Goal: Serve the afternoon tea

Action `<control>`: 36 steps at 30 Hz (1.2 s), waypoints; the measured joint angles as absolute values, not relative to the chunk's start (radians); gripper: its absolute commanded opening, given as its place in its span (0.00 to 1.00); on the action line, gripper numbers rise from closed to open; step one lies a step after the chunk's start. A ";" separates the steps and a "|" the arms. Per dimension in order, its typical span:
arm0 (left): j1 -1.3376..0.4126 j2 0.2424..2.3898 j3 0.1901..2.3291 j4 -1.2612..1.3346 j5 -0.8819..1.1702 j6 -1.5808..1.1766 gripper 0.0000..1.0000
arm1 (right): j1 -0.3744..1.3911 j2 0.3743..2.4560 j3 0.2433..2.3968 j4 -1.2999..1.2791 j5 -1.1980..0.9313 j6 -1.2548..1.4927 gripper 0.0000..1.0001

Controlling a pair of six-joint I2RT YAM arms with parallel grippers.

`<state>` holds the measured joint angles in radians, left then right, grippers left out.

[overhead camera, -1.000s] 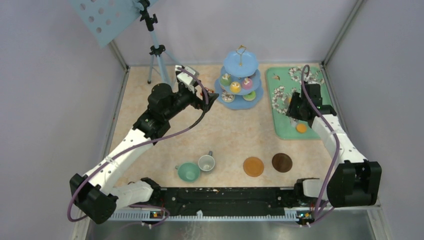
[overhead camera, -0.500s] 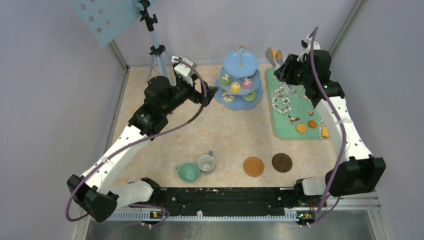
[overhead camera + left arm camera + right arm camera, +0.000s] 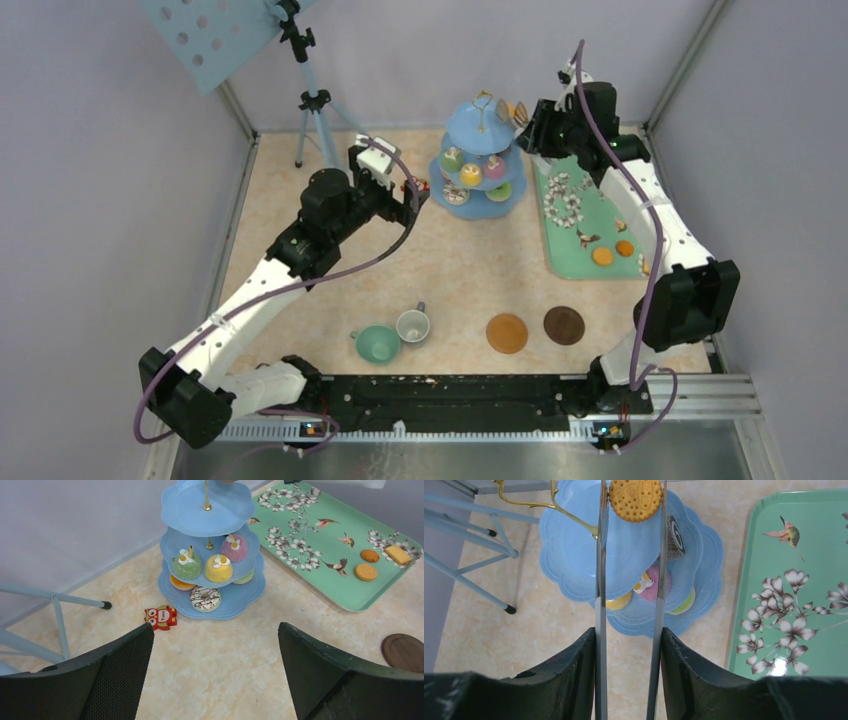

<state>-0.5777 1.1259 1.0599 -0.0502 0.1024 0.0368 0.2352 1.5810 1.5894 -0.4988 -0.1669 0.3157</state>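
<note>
The light-blue three-tier stand (image 3: pixel 481 130) stands at the back centre, with cupcakes (image 3: pixel 186 565) on its middle tier and a donut (image 3: pixel 205 598) on its bottom tier. My right gripper (image 3: pixel 628 632) is shut on a pair of long metal tongs (image 3: pixel 601 580). The tong tips pinch a round orange biscuit (image 3: pixel 635 499) just over the stand's top tier (image 3: pixel 569 540). Left of the stand's base, my left gripper (image 3: pixel 215 627) hangs open and empty above the table. More biscuits (image 3: pixel 365 571) lie on the tray. A teal cup (image 3: pixel 378 343), a grey-white cup (image 3: pixel 412 324) and two brown coasters (image 3: pixel 507 333) (image 3: pixel 564 325) sit near the front.
The green floral tray (image 3: pixel 590 265) lies right of the stand. A small red owl token (image 3: pixel 161 617) lies by the stand's base. A tripod (image 3: pixel 312 110) stands at the back left. Grey walls close in the table on three sides.
My right arm has risen from the tray and swung left to the stand, carrying the tongs and biscuit. The left arm shifted only slightly.
</note>
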 measured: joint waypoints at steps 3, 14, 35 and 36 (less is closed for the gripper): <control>-0.578 1.110 1.048 -0.042 0.096 0.043 0.99 | 0.238 1.605 1.613 -0.503 -0.161 0.315 0.16; -0.578 1.080 1.025 -0.007 0.088 0.056 0.99 | 0.273 1.634 1.658 -0.527 -0.133 0.315 0.45; -0.578 1.080 1.024 -0.006 0.123 0.046 0.99 | 0.273 1.399 1.621 -0.704 0.115 0.281 0.52; -0.578 1.080 1.024 -0.006 0.126 0.043 0.99 | 0.273 1.352 1.599 -0.715 0.146 0.278 0.52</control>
